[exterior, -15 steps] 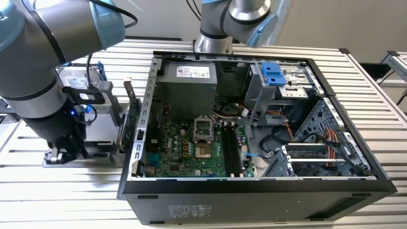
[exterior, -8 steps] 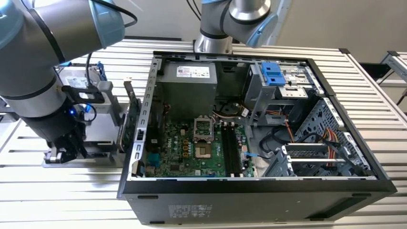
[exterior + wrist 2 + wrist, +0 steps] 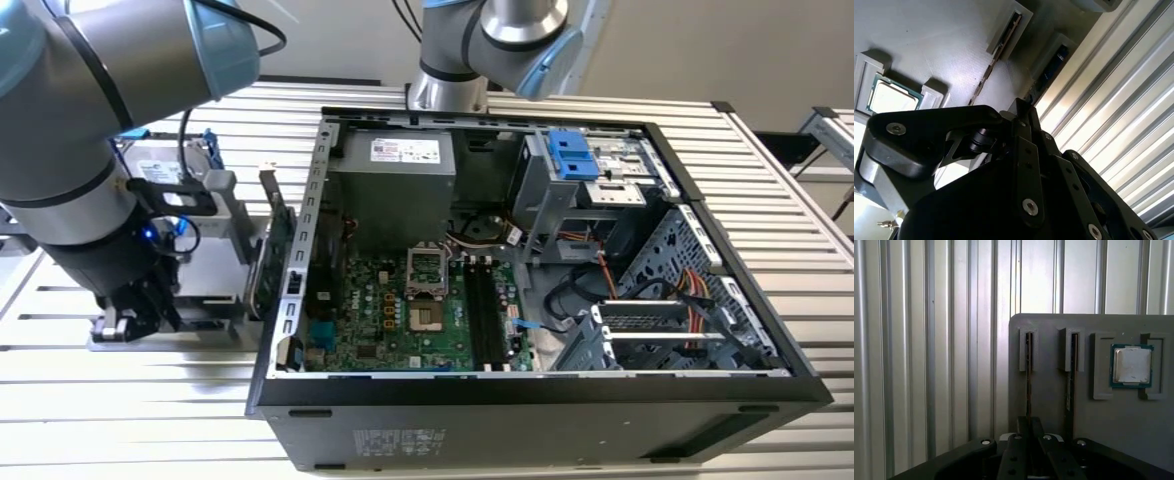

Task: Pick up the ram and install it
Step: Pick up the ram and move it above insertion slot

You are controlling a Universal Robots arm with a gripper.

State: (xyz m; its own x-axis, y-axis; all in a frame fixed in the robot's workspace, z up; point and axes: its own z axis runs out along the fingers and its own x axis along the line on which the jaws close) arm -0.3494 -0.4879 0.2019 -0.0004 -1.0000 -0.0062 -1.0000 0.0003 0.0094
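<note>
**A:** Where's the ram (image 3: 1028, 382) rn?

**B:** Standing on edge in a slot of the grey holder (image 3: 1054, 325), which sits on the ribbed metal table (image 3: 134, 400). In the exterior view the holder is just beside the open PC case (image 3: 561, 425), on the exterior view's left of it.

**A:** And the claw?

**B:** The gripper (image 3: 1029, 421) is right down on it. In the first wrist view the two black fingers (image 3: 1021, 440) are pressed close together w/ the stick's thin edge running in between them. So it's pinching the ram. The stick's far end sits inside the slot's raised frame.

**A:** Thought there were two sticks?

**B:** Yep. There's a second stick (image 3: 1072, 370) in the next slot, parallel to the ram, near it but apart. Past that one a processor chip (image 3: 1132, 365) lies flat in a square recess. The ram is the stick farther from the chip. In the second wrist view it looks dark blue, and the other one looks brownish along its edge.

**A:** What abt the arm?

**B:** The arm (image 3: 80, 150) comes in from the exterior view's left and bends down over the holder.

**A:** And the case?

**B:** It's lying on its side w/ the panel off and the green motherboard (image 3: 387, 310) facing up. The gripper is well apart from that board.
</note>
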